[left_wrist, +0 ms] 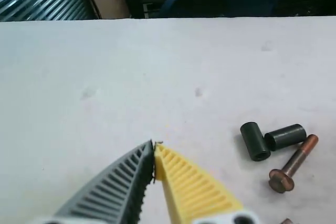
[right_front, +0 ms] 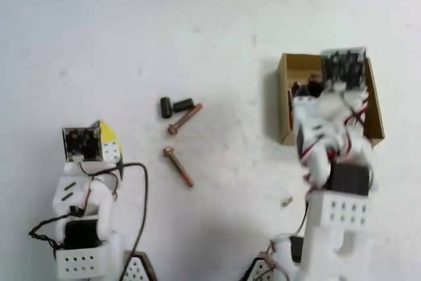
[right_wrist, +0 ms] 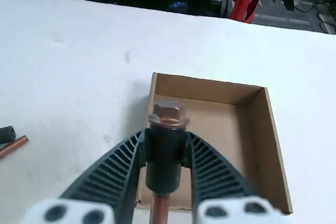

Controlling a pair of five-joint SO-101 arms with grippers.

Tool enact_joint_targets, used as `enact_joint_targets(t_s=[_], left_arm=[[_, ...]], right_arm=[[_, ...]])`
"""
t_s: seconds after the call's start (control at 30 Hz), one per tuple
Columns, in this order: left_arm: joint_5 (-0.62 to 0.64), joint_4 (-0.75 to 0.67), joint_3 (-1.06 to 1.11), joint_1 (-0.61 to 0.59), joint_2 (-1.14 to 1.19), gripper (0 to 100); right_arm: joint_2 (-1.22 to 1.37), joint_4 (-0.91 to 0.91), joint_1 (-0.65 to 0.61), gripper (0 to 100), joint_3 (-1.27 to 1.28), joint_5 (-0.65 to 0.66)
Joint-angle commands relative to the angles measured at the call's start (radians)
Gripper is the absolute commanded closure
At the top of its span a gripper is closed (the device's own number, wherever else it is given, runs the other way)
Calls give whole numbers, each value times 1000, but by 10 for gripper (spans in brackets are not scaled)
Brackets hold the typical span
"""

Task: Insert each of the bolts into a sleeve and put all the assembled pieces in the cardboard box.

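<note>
**Sleeved bolt held over the box**

High view: the right arm hangs over the cardboard box [right_front: 283, 97]. Two loose bolts [right_front: 185, 118] and two sleeves [right_front: 166, 107] wait mid-tabletop [right_front: 217, 37].

Left wrist view: the left jaws are together and empty, parked near-left of them.

Right wrist view: the right jaws clamp the sleeved bolt [right_wrist: 164, 150] above the box, probably for release.

Fingers of left gripper [left_wrist: 154, 149] meet at the tips; right gripper [right_wrist: 165, 139] clamps a sleeved bolt [right_wrist: 167, 115].

Bright, diffuse light nearly washes out the white counter [right_front: 217, 31]. A soft grey shadow lies on the counter along the cardboard box [right_front: 283, 103], on its side toward the middle. The room behind is dark.
</note>
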Motion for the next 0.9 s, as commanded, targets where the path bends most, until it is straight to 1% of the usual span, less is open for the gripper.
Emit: enact_joint_targets(t_s=[0.0,0.1,0.3,0.7,0.87], left_arm=[[-9,2,-5,24,-10,958],[-9,2,-3,22,-10,958],[-11,2,-3,22,-10,958],[-11,2,-3,27,-10,957],[-11,2,-3,27,-10,957]], right_arm=[[168,-1,47,981,-153,15],[334,1,76,981,-236,17],[644,1,102,981,-393,121],[1093,1,116,981,-640,127],[1233,7,117,981,-740,127]])
